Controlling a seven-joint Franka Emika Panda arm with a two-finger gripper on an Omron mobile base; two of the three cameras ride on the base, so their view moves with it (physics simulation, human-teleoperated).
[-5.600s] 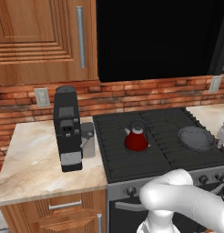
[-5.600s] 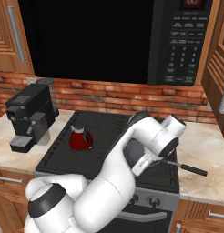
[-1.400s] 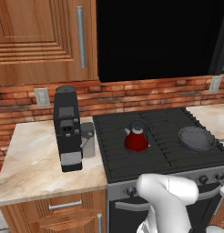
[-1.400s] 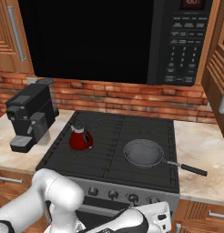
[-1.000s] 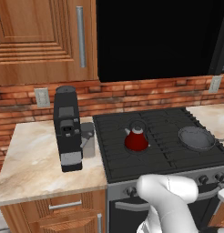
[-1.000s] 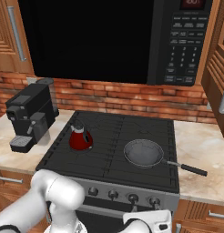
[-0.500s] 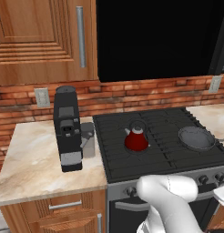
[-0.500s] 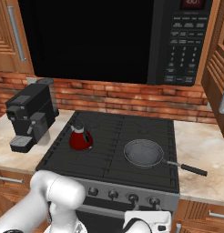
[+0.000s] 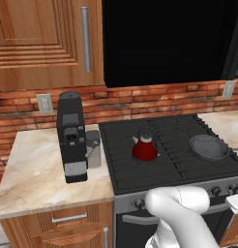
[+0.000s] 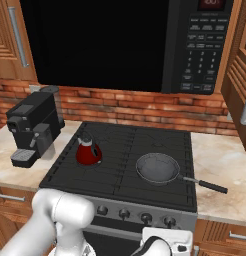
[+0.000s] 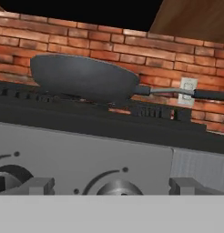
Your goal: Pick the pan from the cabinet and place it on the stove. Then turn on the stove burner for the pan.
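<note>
End effector (image 11: 111, 186) now lower; dark round pan (image 10: 158, 168)

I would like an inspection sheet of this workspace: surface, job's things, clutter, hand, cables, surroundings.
Surface: marble counter on both sides of the stove.
Job's things: pan sits on the stove's front right grate, handle pointing right over the counter; cabinet door open.
Clutter: red kettle on the left grate; black coffee machine on the counter.
Hand: open, low before the stove's front, fingers either side of a knob.
Cables: nothing seen.
Surroundings: microwave above the stove, brick wall, wall outlet.
</note>
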